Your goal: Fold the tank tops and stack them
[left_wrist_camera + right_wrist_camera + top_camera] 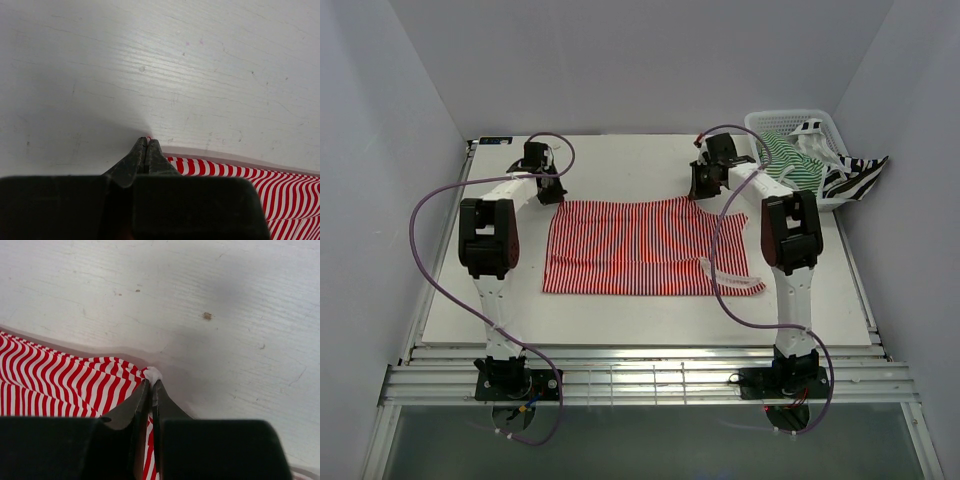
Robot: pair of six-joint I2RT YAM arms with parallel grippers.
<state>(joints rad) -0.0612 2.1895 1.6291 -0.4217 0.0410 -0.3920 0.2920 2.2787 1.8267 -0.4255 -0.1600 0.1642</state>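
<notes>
red-and-white top [630, 248]: spread flat in the middle of the table [620, 160], long axis running 9 o'clock to 3 o'clock in the top view
left gripper [552, 192]: at the top's 10 o'clock corner; in the wrist view the jaws are pressed together with a speck of red at their tips, so I judge it pinches that corner
right gripper [702, 190]: on the top's 12 o'clock edge, about two thirds of the way toward 3 o'clock; jaws closed on a white bit of edging at the armhole, plain in the wrist view
relation that matters: both held points lie on the 12 o'clock edge, one per arm, each arm nearest its own point; the rest of the cloth lies toward 6 o'clock from both grippers, toward the arm bases
likely next move: carrying the 12 o'clock edge over toward 6 o'clock, both arms level so the stripes stay square
green-and-white top [790, 155]: bunched in the basket [790, 118] at 1 o'clock
black-and-white top [855, 175]: draped over the basket's 3 o'clock rim, unfolded
writing or labels: none readable in any view
</notes>
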